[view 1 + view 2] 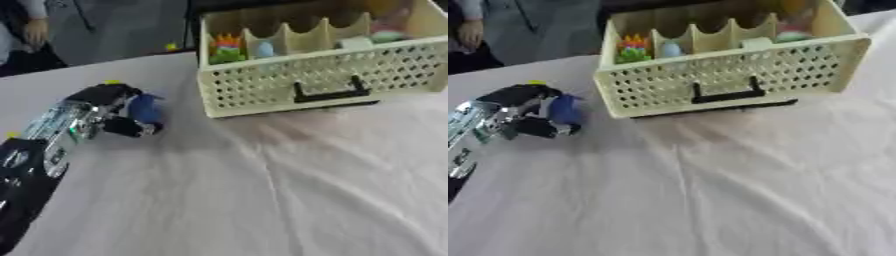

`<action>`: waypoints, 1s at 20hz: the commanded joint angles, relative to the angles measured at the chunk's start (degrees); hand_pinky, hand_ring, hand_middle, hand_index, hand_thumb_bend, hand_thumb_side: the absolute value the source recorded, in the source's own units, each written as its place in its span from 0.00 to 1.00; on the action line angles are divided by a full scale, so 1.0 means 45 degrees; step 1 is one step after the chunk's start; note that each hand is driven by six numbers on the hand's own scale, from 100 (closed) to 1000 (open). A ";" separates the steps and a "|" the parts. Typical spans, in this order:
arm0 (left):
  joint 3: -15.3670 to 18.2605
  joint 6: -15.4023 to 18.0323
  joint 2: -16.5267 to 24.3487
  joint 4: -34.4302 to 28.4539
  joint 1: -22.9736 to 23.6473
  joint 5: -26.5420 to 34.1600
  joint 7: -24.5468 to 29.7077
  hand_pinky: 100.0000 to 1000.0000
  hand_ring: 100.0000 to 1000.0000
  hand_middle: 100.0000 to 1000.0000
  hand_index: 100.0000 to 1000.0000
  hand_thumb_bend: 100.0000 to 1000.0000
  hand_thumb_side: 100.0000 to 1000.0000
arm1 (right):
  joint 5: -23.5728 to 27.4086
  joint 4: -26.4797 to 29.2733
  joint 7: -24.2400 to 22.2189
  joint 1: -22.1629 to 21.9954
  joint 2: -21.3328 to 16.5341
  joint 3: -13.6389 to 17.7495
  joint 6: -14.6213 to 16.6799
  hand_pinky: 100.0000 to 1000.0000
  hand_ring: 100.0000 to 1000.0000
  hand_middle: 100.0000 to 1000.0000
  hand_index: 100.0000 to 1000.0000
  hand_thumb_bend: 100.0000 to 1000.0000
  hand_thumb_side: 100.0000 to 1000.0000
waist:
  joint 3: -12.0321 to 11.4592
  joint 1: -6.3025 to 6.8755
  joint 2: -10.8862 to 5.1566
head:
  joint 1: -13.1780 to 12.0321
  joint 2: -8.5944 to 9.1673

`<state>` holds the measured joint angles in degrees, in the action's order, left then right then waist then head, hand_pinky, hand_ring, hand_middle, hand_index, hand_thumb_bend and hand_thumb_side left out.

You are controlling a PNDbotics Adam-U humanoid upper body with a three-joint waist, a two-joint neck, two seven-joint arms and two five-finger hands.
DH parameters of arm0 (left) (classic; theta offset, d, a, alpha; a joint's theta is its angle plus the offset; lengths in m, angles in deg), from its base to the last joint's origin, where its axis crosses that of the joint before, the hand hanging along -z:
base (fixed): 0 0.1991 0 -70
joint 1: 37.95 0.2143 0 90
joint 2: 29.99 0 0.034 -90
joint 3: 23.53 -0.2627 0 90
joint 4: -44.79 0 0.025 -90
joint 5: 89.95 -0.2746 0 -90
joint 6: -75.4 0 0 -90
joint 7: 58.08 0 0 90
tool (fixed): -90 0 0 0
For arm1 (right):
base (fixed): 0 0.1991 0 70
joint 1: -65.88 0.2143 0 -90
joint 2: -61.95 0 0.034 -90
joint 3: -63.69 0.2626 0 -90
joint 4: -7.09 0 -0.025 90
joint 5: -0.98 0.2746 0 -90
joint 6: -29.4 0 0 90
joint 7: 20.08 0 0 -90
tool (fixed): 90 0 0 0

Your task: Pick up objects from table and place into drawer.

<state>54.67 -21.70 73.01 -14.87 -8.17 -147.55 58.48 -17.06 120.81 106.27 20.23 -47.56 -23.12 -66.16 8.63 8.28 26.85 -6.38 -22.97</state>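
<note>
Left hand (pixel 112 111): enters from the 8 o'clock edge of the table; fingers curled round a blue object, holding it.
Blue object (pixel 144 108): rounded and elongated; sits at about 9 o'clock of the scene, between the thumb and fingers of the left hand. Long axis runs roughly 12 to 6 o'clock, near upright in the view. Which end is the front cannot be told.
Height of blue object: whether it touches the cloth or is lifted clear cannot be told.
Right hand: shows in neither view.
Drawer (pixel 728 80): cream, perforated front wall with a black handle (pixel 726 93); stands at 1 o'clock, well apart from the blue object. Long axis runs across the table, about 9 to 3 o'clock, the 3 o'clock end tilted up. Front wall faces 6 o'clock.
Drawer contents: wavy dividers form compartments. A green, orange and red item (pixel 226 48) lies in the leftmost compartment; a pale blue rounded item (pixel 263 49) in the next; a pale green and pink item (pixel 385 31) at the 3 o'clock end.
Tablecloth (pixel 289 190): pale pinkish, wrinkled, covers the table.
</note>
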 commanded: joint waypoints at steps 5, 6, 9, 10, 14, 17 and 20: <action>0.0401 -0.0096 0.0194 0.0454 -0.0322 -0.0330 -0.0217 0.53 0.61 0.87 0.98 0.49 0.78 | 0.0183 0.0194 0.0058 0.0211 -0.0155 0.0061 0.0056 0.42 0.41 0.38 0.66 0.06 0.52 | 0.0099 -0.0015 -0.0151 | -0.0198 0.0324; 0.0409 -0.0100 0.0188 0.0499 -0.0329 -0.0368 -0.0186 0.53 0.61 0.87 0.98 0.49 0.78 | 0.0196 0.0194 0.0048 0.0212 -0.0149 0.0045 0.0073 0.42 0.41 0.38 0.66 0.06 0.52 | 0.0113 -0.0011 -0.0135 | -0.0215 0.0335; 0.0446 -0.0104 0.0183 0.0567 -0.0334 -0.0423 -0.0137 0.52 0.61 0.86 0.98 0.46 0.78 | 0.0236 0.0194 0.0034 0.0178 -0.0140 0.0041 0.0107 0.42 0.41 0.38 0.66 0.06 0.51 | 0.0128 -0.0016 -0.0104 | -0.0224 0.0301; 0.0454 -0.0111 0.0180 0.0569 -0.0336 -0.0433 -0.0157 0.52 0.61 0.86 0.98 0.46 0.78 | 0.0258 0.0194 0.0043 0.0172 -0.0137 0.0045 0.0112 0.42 0.41 0.38 0.66 0.06 0.51 | 0.0123 -0.0016 -0.0099 | -0.0224 0.0289; 0.0468 -0.0152 0.0179 0.0524 -0.0354 -0.0402 -0.0333 0.51 0.60 0.87 0.96 0.39 0.79 | 0.0321 0.0194 0.0045 0.0137 -0.0108 0.0028 0.0113 0.43 0.41 0.38 0.66 0.06 0.51 | 0.0085 -0.0022 -0.0110 | -0.0194 0.0242; 0.0432 -0.0145 0.0205 0.0516 -0.0356 -0.0377 -0.0371 0.52 0.61 0.87 0.95 0.36 0.80 | 0.0327 0.0194 0.0037 0.0060 -0.0112 0.0020 0.0057 0.43 0.41 0.37 0.66 0.06 0.50 | 0.0050 -0.0037 -0.0163 | -0.0175 0.0148; 0.0402 -0.0073 0.0239 0.0484 -0.0361 -0.0351 -0.0269 0.52 0.62 0.88 0.94 0.33 0.80 | 0.0329 0.0194 0.0028 0.0007 -0.0108 0.0008 0.0005 0.43 0.41 0.37 0.66 0.06 0.50 | 0.0014 -0.0044 -0.0216 | -0.0125 0.0080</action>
<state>56.08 -22.20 72.75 -12.21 -8.94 -149.20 57.19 -16.26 120.81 106.45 19.69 -47.13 -23.21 -66.02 8.78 8.57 27.56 -7.00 -22.41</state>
